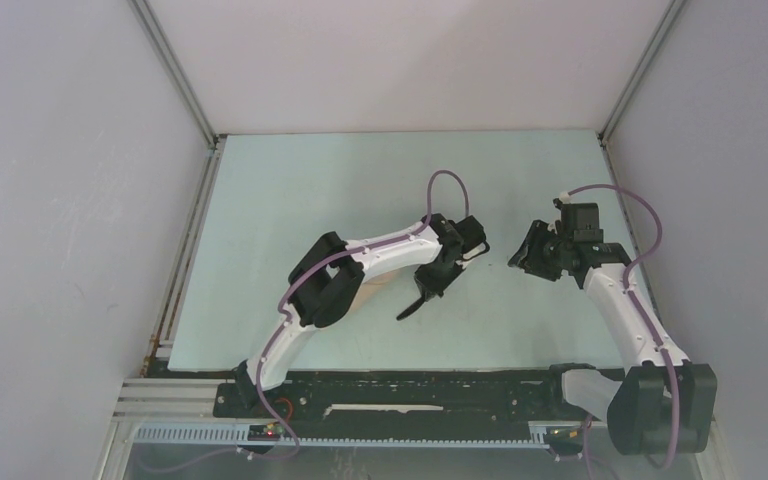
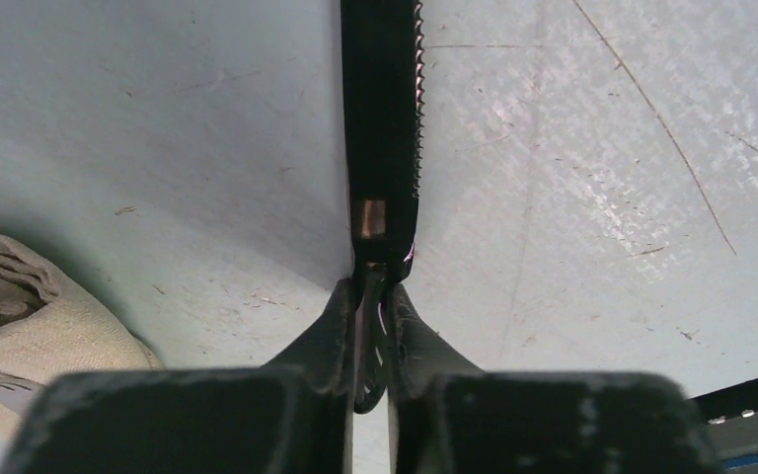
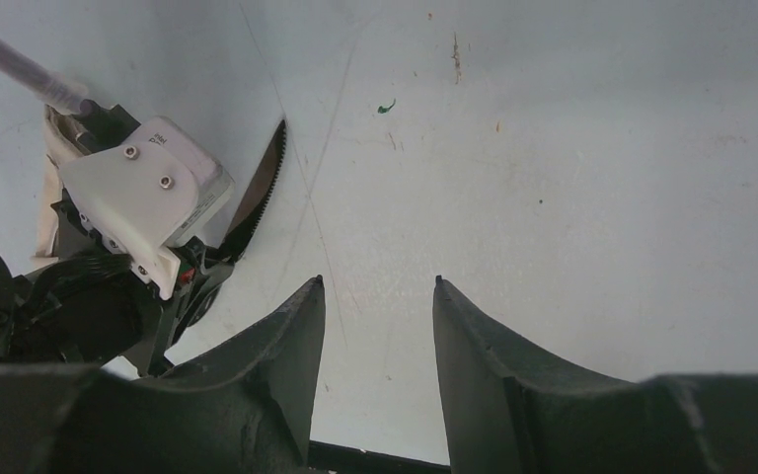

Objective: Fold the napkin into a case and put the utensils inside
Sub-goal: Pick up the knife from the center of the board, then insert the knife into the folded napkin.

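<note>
One black knife (image 2: 380,118) is pinched at its handle by the left claw (image 2: 370,286) over the counter (image 2: 602,148). One beige napkin (image 2: 49,326) lies near (folds showing). The right claw (image 3: 377,291) gapes, empty.

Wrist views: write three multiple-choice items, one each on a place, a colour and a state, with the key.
1. Where does the napkin lie in the left wrist view? A top right; B lower left; C centre.
2. What colour is the knife? A white; B red; C black.
3. How is the right gripper? A open, empty; B shut on the knife; C shut on the napkin.
Key: B, the cloth fills that corner; C, dark serrated blade; A, jaws apart, nothing between.
</note>
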### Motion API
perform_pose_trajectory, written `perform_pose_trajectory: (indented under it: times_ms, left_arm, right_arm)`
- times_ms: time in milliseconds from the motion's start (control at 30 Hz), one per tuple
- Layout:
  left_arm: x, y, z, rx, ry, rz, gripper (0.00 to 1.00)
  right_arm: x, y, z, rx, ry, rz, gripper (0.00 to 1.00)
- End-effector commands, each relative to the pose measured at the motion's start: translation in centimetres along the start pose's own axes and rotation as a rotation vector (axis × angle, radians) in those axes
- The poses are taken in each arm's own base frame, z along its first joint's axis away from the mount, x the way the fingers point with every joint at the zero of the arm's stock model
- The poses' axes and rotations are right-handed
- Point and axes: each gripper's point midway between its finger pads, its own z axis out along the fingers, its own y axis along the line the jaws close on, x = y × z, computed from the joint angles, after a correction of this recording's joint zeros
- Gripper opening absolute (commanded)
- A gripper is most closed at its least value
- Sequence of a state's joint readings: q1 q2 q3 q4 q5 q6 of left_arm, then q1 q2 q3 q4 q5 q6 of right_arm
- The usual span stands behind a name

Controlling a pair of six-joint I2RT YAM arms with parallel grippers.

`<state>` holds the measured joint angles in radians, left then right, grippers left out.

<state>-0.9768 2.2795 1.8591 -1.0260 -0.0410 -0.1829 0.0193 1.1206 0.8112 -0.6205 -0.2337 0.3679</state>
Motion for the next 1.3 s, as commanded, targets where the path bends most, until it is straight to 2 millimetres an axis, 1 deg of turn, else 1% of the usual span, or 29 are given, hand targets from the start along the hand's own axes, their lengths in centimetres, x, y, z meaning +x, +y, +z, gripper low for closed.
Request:
perform_pose_trajectory:
  times_ms: [0, 67, 267, 367, 467, 533, 700, 800, 933, 1033, 1100, 1167, 1267]
  left_arm:
    - [-0.4, 0.8, 0.3, -0.027, -0.028, 0.047, 0.02]
    - [-0.9, 0.8, -1.2, -0.015, -0.073, 0.049, 0.00]
    - [-1.9, 1.1, -6.2, 0.003, -0.194, 0.024, 0.00]
    - [-1.9, 1.1, -7.5, 0.015, -0.220, 0.021, 0.00]
    - [-1.7, 1.5, -8.3, 0.007, -0.227, 0.023, 0.00]
    - [-1.5, 1.9, -8.7, -0.001, -0.229, 0.028, 0.00]
    - [-1.5, 5.5, -9.2, -0.036, -0.267, 0.034, 0.00]
    - [-1.8, 7.7, -9.2, -0.063, -0.301, 0.053, 0.00]
    - [-2.1, 9.8, -8.3, -0.081, -0.313, 0.060, 0.00]
    - [-2.9, 11.5, -8.1, -0.090, -0.345, 0.034, 0.00]
    - [-3.4, 12.1, -8.0, -0.084, -0.353, 0.022, 0.00]
    - [-3.6, 12.2, -7.9, -0.074, -0.353, 0.022, 0.00]
    - [-3.3, 12.0, -7.3, -0.063, -0.343, 0.029, 0.00]
  right_arm:
    - [-0.8, 0.1, -0.5, -0.004, -0.043, -0.016, 0.52]
    - [-0.8, 0.1, -0.5, -0.005, -0.045, -0.017, 0.52]
    - [-0.8, 0.0, -0.4, -0.005, -0.046, -0.018, 0.51]
    - [-0.8, 0.0, -0.4, -0.004, -0.049, -0.018, 0.51]
    - [-0.7, 0.0, -0.4, -0.003, -0.046, -0.017, 0.51]
    - [-0.7, 0.0, -0.4, -0.006, -0.046, -0.017, 0.51]
    - [-0.7, 0.1, -0.4, -0.011, -0.044, -0.018, 0.51]
    - [-0.7, 0.2, -0.4, -0.013, -0.043, -0.019, 0.51]
    - [-0.6, 0.2, -0.4, -0.013, -0.042, -0.018, 0.51]
    - [-0.6, 0.2, -0.3, -0.013, -0.040, -0.019, 0.51]
    - [-0.6, 0.2, -0.3, -0.015, -0.039, -0.019, 0.51]
    - [-0.6, 0.2, -0.3, -0.016, -0.040, -0.020, 0.51]
    - [-0.6, 0.2, -0.3, -0.015, -0.041, -0.020, 0.51]
